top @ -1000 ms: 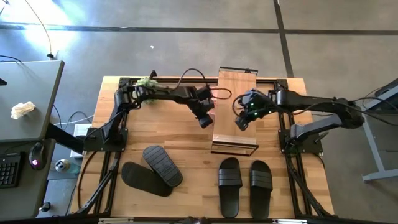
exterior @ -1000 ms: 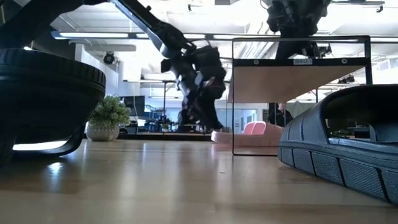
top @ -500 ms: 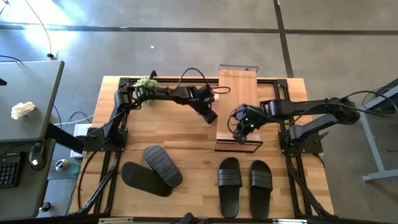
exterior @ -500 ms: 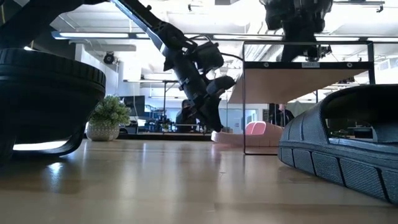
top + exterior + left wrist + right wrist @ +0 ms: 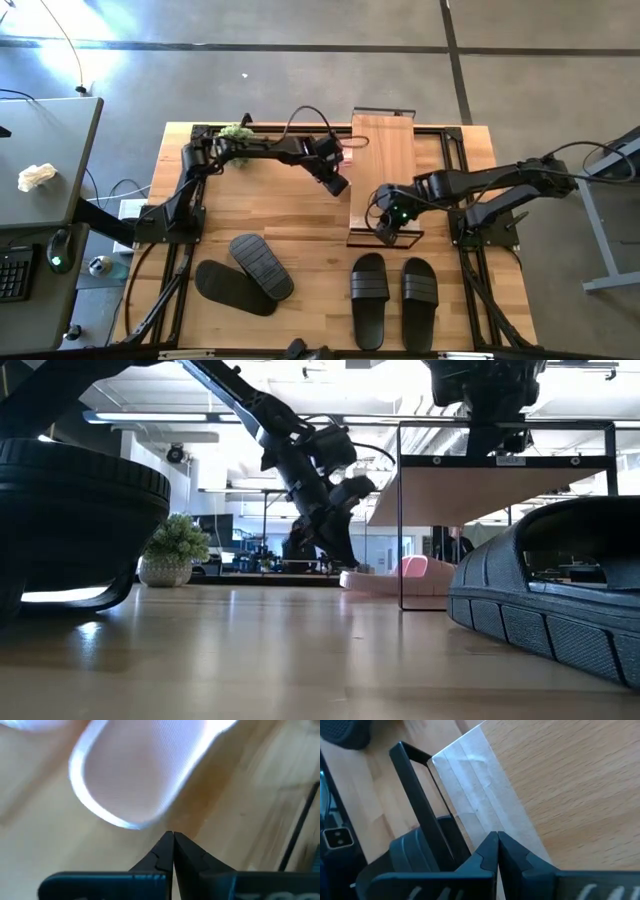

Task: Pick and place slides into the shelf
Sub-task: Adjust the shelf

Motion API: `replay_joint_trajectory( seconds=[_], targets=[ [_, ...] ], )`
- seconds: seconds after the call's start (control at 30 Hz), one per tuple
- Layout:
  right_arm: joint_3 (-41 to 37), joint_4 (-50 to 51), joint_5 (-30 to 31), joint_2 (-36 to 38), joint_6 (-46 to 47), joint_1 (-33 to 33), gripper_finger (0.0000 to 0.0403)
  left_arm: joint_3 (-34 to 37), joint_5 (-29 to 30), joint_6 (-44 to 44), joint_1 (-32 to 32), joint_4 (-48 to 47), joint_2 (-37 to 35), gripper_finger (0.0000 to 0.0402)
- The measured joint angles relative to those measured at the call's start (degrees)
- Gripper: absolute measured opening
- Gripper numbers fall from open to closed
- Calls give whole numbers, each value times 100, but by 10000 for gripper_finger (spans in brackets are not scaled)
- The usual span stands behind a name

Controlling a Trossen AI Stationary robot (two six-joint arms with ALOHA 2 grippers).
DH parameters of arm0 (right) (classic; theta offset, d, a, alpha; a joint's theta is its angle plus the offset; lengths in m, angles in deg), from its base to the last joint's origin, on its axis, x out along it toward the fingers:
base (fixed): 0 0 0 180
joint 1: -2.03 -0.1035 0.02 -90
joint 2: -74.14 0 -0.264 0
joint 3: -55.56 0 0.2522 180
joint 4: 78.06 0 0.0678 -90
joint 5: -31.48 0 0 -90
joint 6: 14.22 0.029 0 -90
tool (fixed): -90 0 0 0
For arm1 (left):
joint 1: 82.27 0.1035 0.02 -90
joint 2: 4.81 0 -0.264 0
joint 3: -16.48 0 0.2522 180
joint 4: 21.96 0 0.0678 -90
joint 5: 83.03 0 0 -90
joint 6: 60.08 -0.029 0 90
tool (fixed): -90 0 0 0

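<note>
The wooden bench (image 5: 300,215) carries the shelf (image 5: 382,150), four black slides (image 5: 245,272) along its near edge, and a small plant (image 5: 236,131).

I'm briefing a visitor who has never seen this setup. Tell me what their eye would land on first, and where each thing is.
First the shelf, a light-wood plank on a thin black frame at the table's middle, with the shut right gripper at its near end and the shut left gripper beside its left edge. Next, the black slides: an upright pair in front of the shelf, and a sole-up overlapping pair to the left.
</note>
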Motion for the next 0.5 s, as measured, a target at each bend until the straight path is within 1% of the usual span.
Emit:
replay_joint_trajectory(
  seconds=[0.07, 0.3, 0.5],
  targets=[
    [0, 0, -7, 0, 55, -97, 0, -1, 8, -74, 123, -224, -113, 0],
    [0, -13, 28, 2, 226, -330, 0, -1, -79, -147, 502, -291, -373, 0],
    [0, -22, -37, 2, 267, -505, 0, -1, -205, -198, 716, -445, -387, 0]
  ],
)
